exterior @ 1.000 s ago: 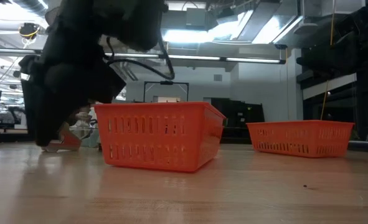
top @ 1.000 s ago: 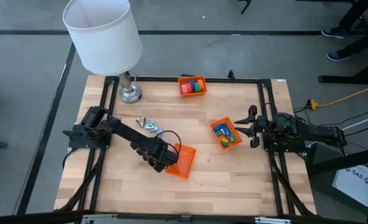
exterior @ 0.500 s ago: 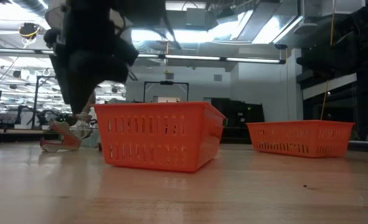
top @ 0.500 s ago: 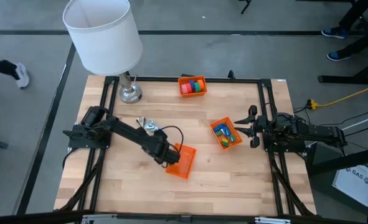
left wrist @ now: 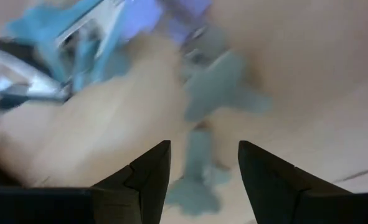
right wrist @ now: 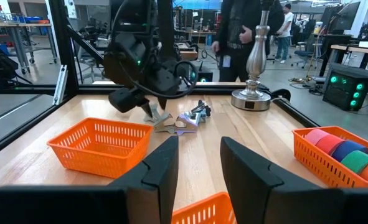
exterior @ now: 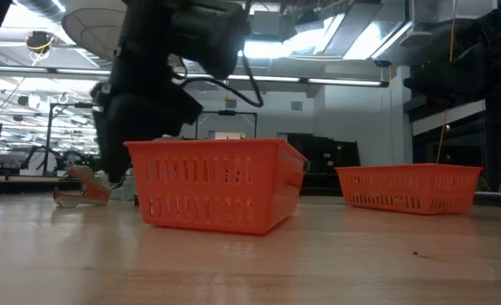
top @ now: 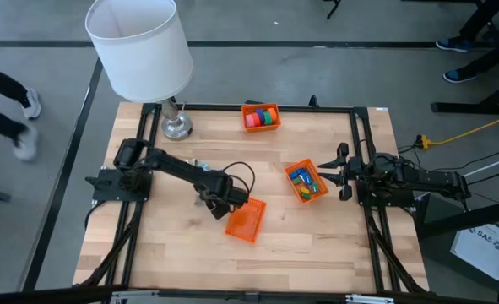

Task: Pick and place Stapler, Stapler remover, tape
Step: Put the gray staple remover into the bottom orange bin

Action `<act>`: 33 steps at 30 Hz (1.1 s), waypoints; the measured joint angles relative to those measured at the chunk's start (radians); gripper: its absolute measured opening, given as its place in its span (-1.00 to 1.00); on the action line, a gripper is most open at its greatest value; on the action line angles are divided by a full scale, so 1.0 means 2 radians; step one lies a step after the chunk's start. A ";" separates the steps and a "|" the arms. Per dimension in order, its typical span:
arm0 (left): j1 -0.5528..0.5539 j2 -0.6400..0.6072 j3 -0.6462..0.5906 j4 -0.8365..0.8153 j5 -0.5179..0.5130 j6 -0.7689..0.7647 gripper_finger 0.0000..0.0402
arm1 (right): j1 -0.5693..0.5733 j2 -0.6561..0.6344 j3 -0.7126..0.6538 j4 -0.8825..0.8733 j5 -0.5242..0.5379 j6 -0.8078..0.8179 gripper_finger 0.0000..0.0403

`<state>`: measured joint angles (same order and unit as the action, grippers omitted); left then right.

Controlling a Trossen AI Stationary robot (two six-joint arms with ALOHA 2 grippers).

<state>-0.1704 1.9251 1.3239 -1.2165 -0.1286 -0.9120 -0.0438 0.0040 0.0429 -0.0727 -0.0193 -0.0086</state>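
**Left claw open over the small metal pieces, nothing held**

Left claw [top: 208, 200] hangs low over the counter [top: 317, 245] mid-left, just left of the empty orange basket [top: 246, 221]. Its fingers [left wrist: 149, 177] are spread with only bare wood and blurred blue-and-steel pieces between and beyond them; no grip on anything. Right claw [top: 344, 173] waits at the right edge of the counter, fingers parted, empty.

Task things: the stapler remover and stapler cluster [right wrist: 187, 118] lies on the wood just beside the left claw, on the lamp [top: 139, 46] side of the empty basket; the low view shows one piece [exterior: 80, 188] flat on the counter left of that basket. Which piece is which, I cannot tell. Tape rolls [top: 262, 116] sit in the far basket [top: 260, 106], red and green visible. A third basket [top: 305, 181] at centre-right holds small coloured blocks.

Handling, as a guess: the remover looks small, light, rigid, steel jaws with plastic wings, likely to skid on smooth wood. Best pinched across the plastic wings, not the slick metal. The stapler should be heavier and stiff; grip across the body near its middle so it does not tip. Tape rolls are light and round; squeeze across the flat faces.
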 joint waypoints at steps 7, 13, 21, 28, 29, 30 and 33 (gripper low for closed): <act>0.021 0.002 0.000 0.014 0.022 0.022 -0.08 | 0.000 0.000 0.000 0.000 0.000 0.000 -0.38; 0.035 0.002 -0.004 0.017 0.059 0.023 -0.08 | 0.000 0.000 0.000 0.000 0.000 0.000 -0.38; 0.037 0.002 -0.048 0.022 0.081 0.043 -0.08 | 0.000 0.000 0.000 0.000 0.000 0.000 -0.38; 0.030 0.002 -0.055 0.034 0.092 0.052 -0.15 | 0.000 0.000 0.000 0.000 0.000 0.000 -0.38; 0.029 0.002 -0.055 0.035 0.094 0.053 -0.20 | 0.000 0.000 0.000 0.000 0.000 0.000 -0.38; 0.027 0.002 -0.055 0.035 0.096 0.053 -0.26 | 0.000 0.000 0.000 0.000 0.000 0.000 -0.38; 0.026 0.002 -0.055 0.035 0.098 0.052 -0.46 | 0.000 0.000 0.000 0.000 0.000 0.000 -0.38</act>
<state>-0.1176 1.9289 1.2148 -1.1461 0.0673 -0.8072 -0.0438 0.0037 0.0429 -0.0727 -0.0192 -0.0086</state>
